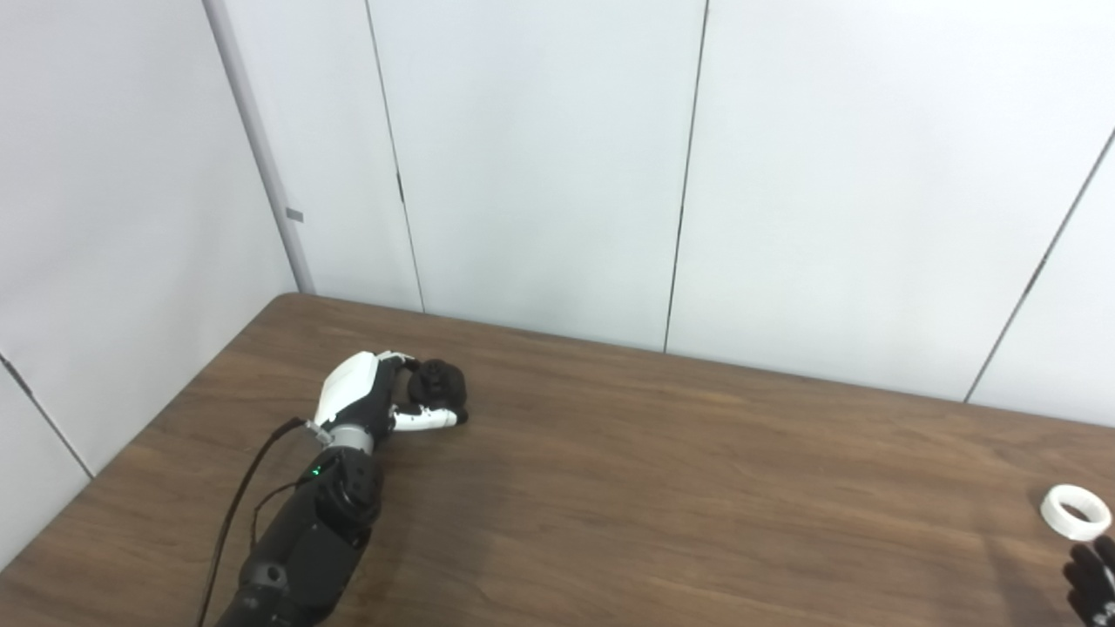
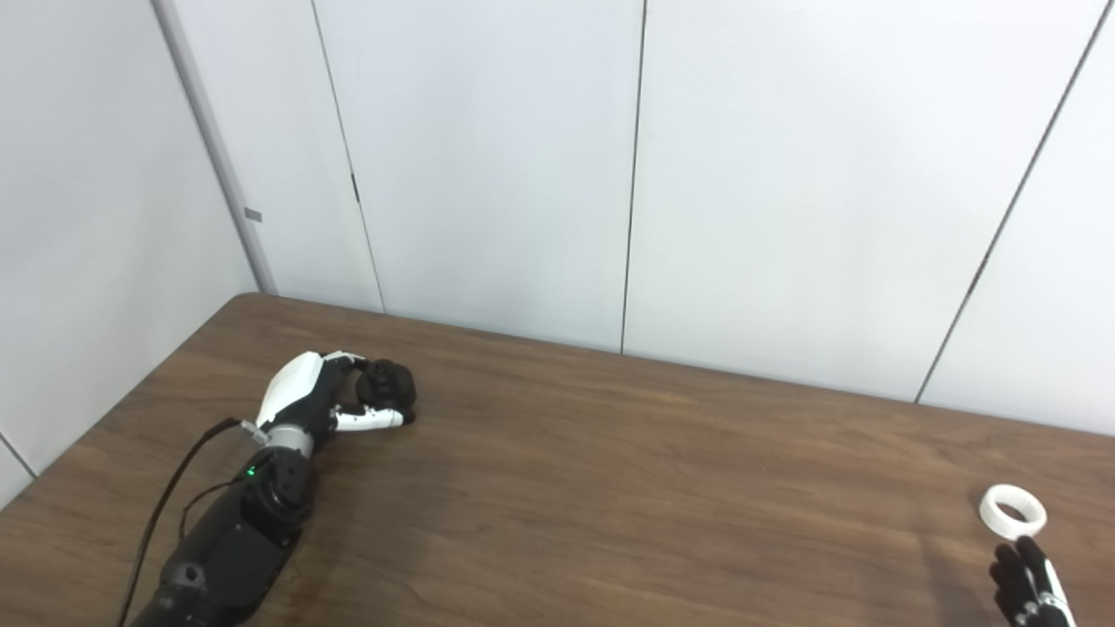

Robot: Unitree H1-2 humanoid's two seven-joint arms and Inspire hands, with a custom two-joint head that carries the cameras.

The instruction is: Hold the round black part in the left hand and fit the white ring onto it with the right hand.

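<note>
- The wall (image 1: 540,157) behind is the biggest thing. It is made of pale grey panels with thin dark lines between them.
- The desk (image 1: 662,488) is brown wood. It runs across the whole lower part of both views, and its far left corner sits against the wall.
- My left arm (image 1: 305,540) is black. It comes up from the bottom left and lies low over the desk. A black cable (image 1: 239,496) runs along its left side, and a little green light shines near the wrist.
- My left robot hand (image 1: 370,396) has a white back and sits at the left part of the desk. Its fingers curl around the round black part, and a white finger lies along the near side of it. I am gripping that part.
- The round black part (image 1: 438,383) is down at the desk, inside my left robot hand. I cannot tell if it touches the wood.
- The white ring (image 2: 1012,511) lies flat on the desk, far over on the right side, well apart from the black part. Nothing is holding it.
- My right robot hand (image 2: 1028,588) only peeks in at the bottom right corner. Its dark fingertips (image 2: 1006,566) point up just below the white ring, very near it, and I cannot tell if they touch it. Most of this robot hand is cut off, so I cannot tell how far open it is.
</note>
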